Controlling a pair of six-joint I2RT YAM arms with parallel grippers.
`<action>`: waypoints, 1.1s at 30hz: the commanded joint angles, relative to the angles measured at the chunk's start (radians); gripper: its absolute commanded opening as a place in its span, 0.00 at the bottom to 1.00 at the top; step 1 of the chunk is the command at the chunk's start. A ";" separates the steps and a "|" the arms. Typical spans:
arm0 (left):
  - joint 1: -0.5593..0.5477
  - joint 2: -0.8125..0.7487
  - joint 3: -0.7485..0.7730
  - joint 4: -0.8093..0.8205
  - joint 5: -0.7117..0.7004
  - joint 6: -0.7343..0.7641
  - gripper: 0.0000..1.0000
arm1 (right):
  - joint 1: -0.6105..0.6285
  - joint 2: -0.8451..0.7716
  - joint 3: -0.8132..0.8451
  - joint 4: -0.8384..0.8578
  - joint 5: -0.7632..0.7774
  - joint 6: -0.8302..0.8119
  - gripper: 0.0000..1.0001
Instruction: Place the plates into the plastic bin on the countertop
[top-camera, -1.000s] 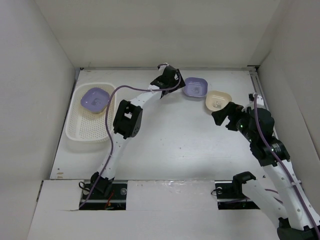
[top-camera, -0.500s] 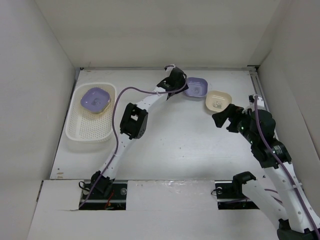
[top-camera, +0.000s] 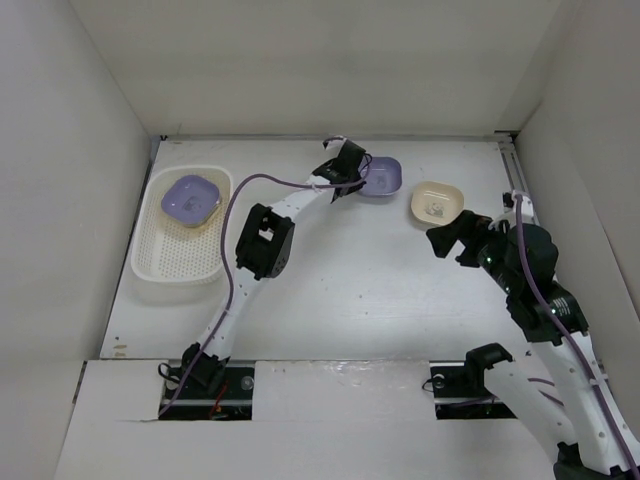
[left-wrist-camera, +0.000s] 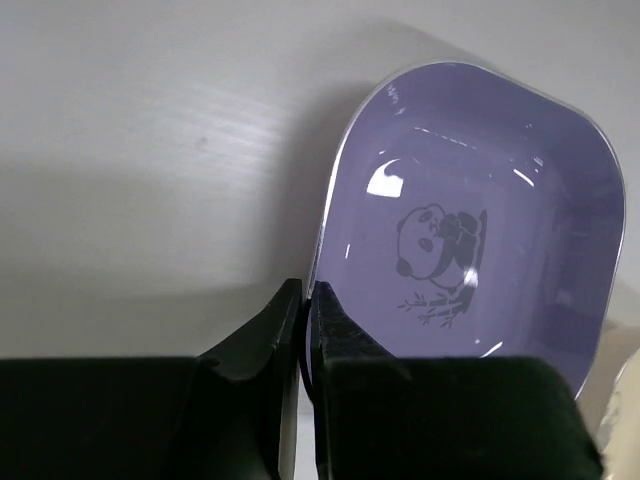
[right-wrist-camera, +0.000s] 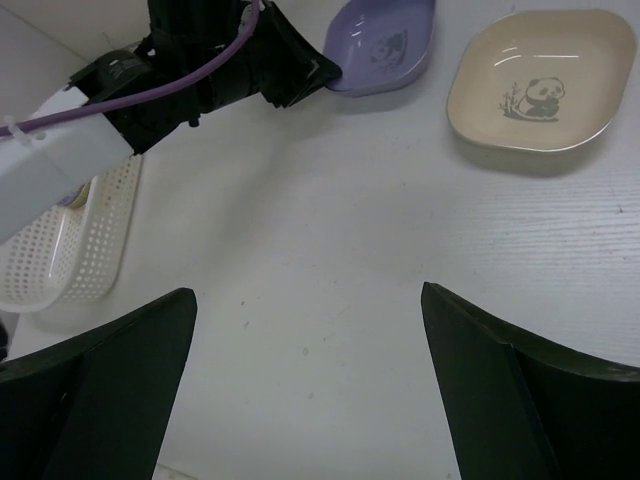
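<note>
Overhead, my left tool (top-camera: 357, 174) reaches to the far middle of the desk (top-camera: 350, 290) and is clenched on the rim of a lavender plate (top-camera: 384, 176). From the left wrist, the two fingers pinch the plate's near edge, one on the inner face and one on the outer, and a panda print shows in the plate's centre. Whether this plate is lifted off the desk I cannot tell.

My right tool (top-camera: 447, 243) is released, with its fingers spread wide and nothing between them. It hangs over bare desk just on the near side of a cream plate (top-camera: 437, 202). This plate lies flat on the desk with its panda print facing up, near the lavender plate but apart from it.

At far left, a white perforated bin (top-camera: 178, 265) sits on the desk against the left wall. A second lavender plate (top-camera: 190, 198) lies inside it, at its far end.
</note>
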 joint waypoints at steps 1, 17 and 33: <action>0.002 -0.232 -0.161 -0.053 -0.107 0.017 0.00 | -0.008 -0.001 0.021 0.033 -0.020 -0.014 1.00; 0.551 -1.241 -1.018 -0.053 0.023 0.042 0.00 | -0.008 0.071 -0.054 0.212 -0.151 0.014 1.00; 0.757 -1.341 -1.413 0.182 -0.107 -0.152 0.00 | -0.008 0.193 -0.065 0.346 -0.215 0.052 1.00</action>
